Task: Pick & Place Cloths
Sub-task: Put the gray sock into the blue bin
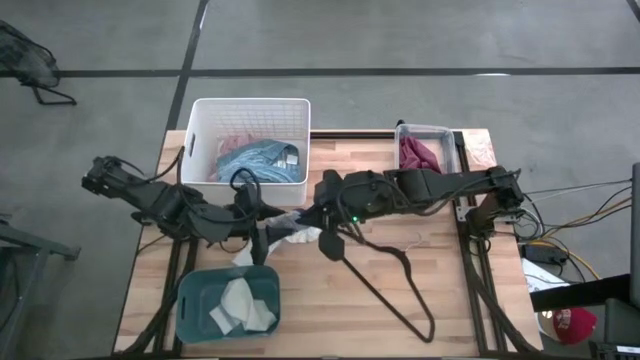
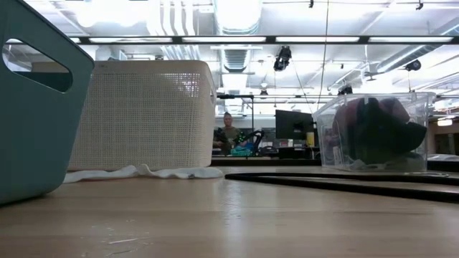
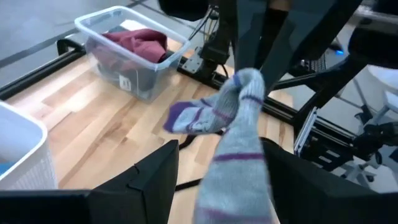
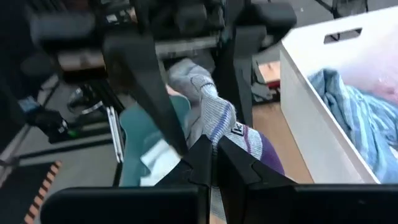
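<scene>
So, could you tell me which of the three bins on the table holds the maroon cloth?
The small clear bin by the right arm's base holds the maroon cloth. The white basket holds blue striped fabric, and the teal bin holds pale pieces.

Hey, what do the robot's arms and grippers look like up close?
Both arms are dark and jointed, with black cables trailing along them. The right arm shows a small green light near its wrist. Each gripper, left gripper and right gripper, has two flat, angular black fingers.

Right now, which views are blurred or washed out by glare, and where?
Low view: ceiling lights blow out the top, the near teal plastic bin is soft. Left wrist view: the grey purple-striped sock is smeared. Right wrist view: the near dark arm parts are blurred. High view: even and sharp.
</scene>
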### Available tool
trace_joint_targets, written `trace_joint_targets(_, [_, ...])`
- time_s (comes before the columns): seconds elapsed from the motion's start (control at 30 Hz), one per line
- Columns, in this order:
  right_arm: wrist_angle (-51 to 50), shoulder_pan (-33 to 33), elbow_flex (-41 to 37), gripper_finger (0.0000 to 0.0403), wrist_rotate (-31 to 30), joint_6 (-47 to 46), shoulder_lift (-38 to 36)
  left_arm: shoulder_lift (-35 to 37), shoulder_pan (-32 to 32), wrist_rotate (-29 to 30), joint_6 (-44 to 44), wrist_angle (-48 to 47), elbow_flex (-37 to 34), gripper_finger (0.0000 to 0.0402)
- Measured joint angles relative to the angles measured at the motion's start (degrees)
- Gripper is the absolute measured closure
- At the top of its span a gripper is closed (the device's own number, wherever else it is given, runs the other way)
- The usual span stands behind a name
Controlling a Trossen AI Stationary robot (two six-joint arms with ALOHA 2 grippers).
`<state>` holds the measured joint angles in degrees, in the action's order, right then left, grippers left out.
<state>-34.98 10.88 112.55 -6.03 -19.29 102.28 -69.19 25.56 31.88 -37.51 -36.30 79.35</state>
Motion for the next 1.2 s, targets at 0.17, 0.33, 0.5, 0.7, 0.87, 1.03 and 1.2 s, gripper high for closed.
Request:
trace_joint_targets(0.17, [2.38, 0.99, -0.07, 0.0391, 0.01, 0.05, 0.0, -1.26, -0.02, -0.2, 0.31, 0.6, 0.0, 0.0178])
trace_joint_targets(0.33, [2.23, 1.28, -1.26, 0.0392, 0.01, -0.06, 0.0, -1.74, -0.02, -0.31, 0.24, 0.91, 0.0, 0.0204])
trace_joint_targets(0.5, [2.28, 1.26, -3.11, 0.039, 0.01, -1.09, 0.0, -1.52, -0.02, -1.57, 1.5, 0.9, 0.0, 0.0276])
trace_joint_targets(0.7, [2.78, 1.26, -4.87, 0.0386, 0.07, -2.98, 0.0, -1.44, -0.09, -6.67, 3.44, 0.37, 0.0, 0.0386])
trace_joint_targets(0.87, [3.45, 1.24, -5.51, 0.0366, -0.01, -2.75, 0.0, -1.05, -0.07, -12.74, 0.79, -2.91, 0.0, 0.038])
trace_joint_targets(1.03, [3.3, 0.63, -9.11, 0.0341, -0.19, -3.05, 0.0, -0.87, 0.28, -28.2, -6.38, -10.89, 0.0, 0.0383])
trace_joint_targets(1.2, [4.4, 0.61, -14.07, 0.0314, -0.17, -3.27, 0.0, -1.6, 1.53, -41.87, -14.9, -18.08, 0.0, 0.038])
